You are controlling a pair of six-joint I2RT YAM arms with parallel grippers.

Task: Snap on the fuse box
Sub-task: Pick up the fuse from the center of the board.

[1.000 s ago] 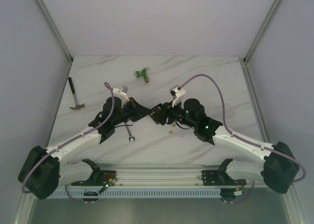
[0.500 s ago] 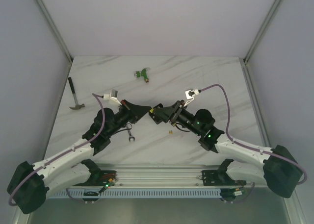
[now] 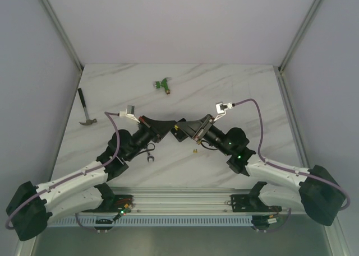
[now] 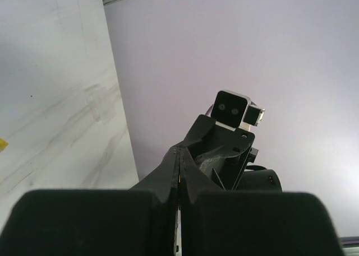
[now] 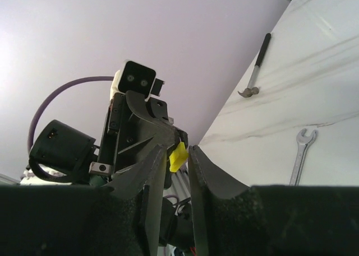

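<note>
Bench (image 3: 241, 93): marble top, walls on three sides. There's open room at upper right of the top view, with the hammer (image 3: 87, 109) far left and the connector (image 3: 163, 84) up top.
Left end effector (image 4: 178, 150): clenched on a yellow fuse, nose to nose with the other at mid-frame.
Right end effector (image 5: 178, 150): fingers a slit apart. Gripping or not, I cannot tell.
Fuse box (image 3: 179, 129): mid-frame at the right tips, with a yellow piece (image 5: 179, 158) showing between them.
Handling: light, stiff, slick plastic, I'd judge. Hold the black sides and press squarely.
Small stuff: wrench (image 3: 148, 153) and loose fuse (image 3: 194, 150) just below, so steer clear.
</note>
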